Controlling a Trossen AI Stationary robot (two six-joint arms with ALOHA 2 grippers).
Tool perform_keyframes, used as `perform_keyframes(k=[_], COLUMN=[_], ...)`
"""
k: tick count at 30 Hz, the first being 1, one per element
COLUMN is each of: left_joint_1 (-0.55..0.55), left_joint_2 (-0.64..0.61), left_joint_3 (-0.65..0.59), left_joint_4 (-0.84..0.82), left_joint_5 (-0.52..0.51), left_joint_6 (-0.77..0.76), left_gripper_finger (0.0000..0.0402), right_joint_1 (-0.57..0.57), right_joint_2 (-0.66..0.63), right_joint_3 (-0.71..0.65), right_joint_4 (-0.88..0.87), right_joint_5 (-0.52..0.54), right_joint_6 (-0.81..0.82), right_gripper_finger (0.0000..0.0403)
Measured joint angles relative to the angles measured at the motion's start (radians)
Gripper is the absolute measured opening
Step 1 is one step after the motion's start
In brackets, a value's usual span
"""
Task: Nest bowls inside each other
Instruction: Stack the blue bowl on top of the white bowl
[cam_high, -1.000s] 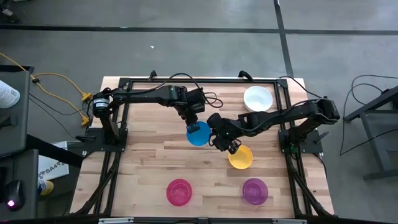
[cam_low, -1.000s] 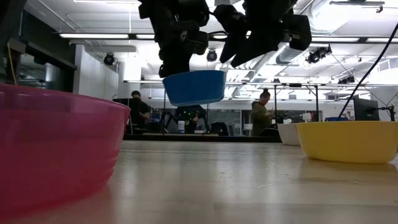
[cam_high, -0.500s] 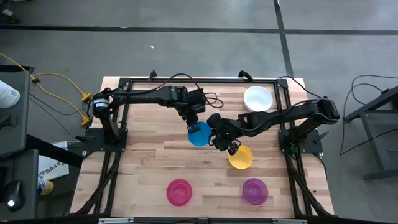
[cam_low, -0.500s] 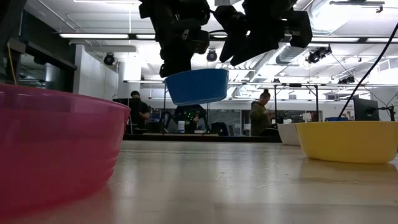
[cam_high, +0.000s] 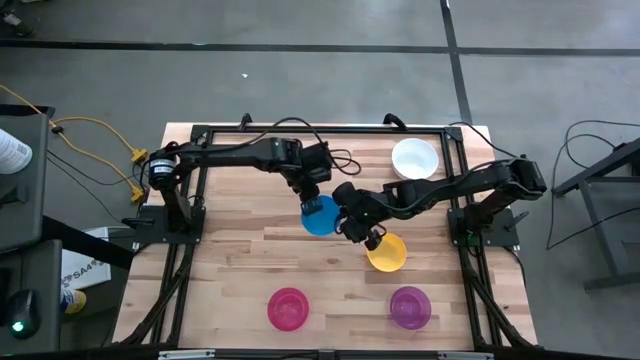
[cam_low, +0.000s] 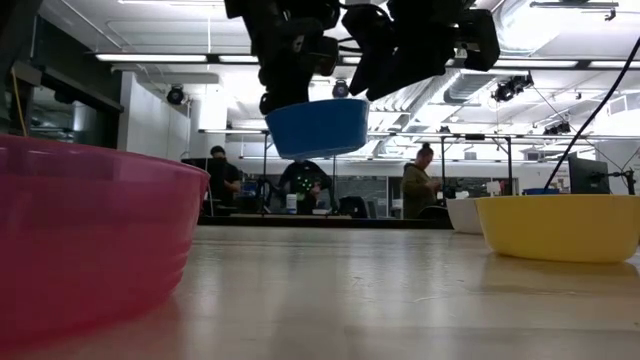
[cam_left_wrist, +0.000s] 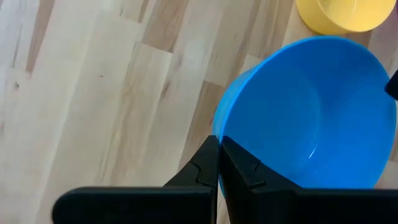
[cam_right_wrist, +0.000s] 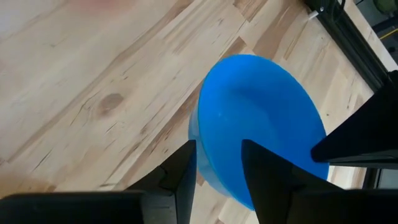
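Observation:
The blue bowl (cam_high: 321, 216) hangs in the air over the middle of the table, held by my left gripper (cam_left_wrist: 219, 155), which is shut on its rim. My right gripper (cam_right_wrist: 219, 168) is open. One of its fingers stands outside the bowl's wall and the other over its hollow, on the side facing the yellow bowl (cam_high: 386, 252). I cannot tell whether they touch. The yellow bowl, the white bowl (cam_high: 414, 159), the pinkish red bowl (cam_high: 288, 308) and the purple bowl (cam_high: 410, 307) each sit upright on their bases on the table. My left gripper pinches the blue bowl's rim (cam_left_wrist: 216, 127) on its far left side, one finger inside the wall and one outside. The fingers slant steeply down from the table's far left. The bowl hangs clear of the table (cam_low: 318, 128), mouth up and tilted a little.
The black frame rails (cam_high: 200, 135) run around the wooden table top. The white bowl is at the far right, the pinkish red and purple bowls near the front edge. Bare wood (cam_high: 240, 250) lies left of the blue bowl.
My left gripper has risen a little with the blue bowl, which now hangs slightly higher above the table, still mouth up. My right gripper has stayed open beside the bowl.

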Motion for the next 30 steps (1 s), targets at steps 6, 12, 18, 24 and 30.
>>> perform_keyframes(k=[6, 12, 18, 24, 30], left_joint_1=[-0.013, -0.013, -0.013, -0.019, -0.019], left_joint_2=[0.0, 0.0, 0.0, 0.0, 0.001], left_joint_3=[0.002, 0.047, 0.05, 0.05, 0.063], left_joint_4=[-0.004, -0.045, -0.076, -0.066, 0.045], left_joint_5=[-0.004, -0.029, -0.033, -0.039, 0.049], left_joint_6=[0.005, 0.038, 0.038, 0.037, 0.051], left_gripper_finger=[0.0, 0.0, 0.0, 0.0, 0.0], right_joint_1=[0.0, 0.0, -0.005, -0.016, -0.022], right_joint_2=[0.0, 0.0, 0.0, 0.0, 0.084], right_joint_3=[0.0, 0.0, 0.0, 0.0, 0.002], right_joint_4=[-0.001, 0.014, 0.014, 0.016, 0.029], right_joint_5=[-0.005, -0.015, -0.031, -0.084, -0.108], right_joint_6=[0.0, 0.003, 0.009, 0.033, 0.021], right_gripper_finger=[0.0121, 0.0121, 0.0121, 0.0121, 0.0121])
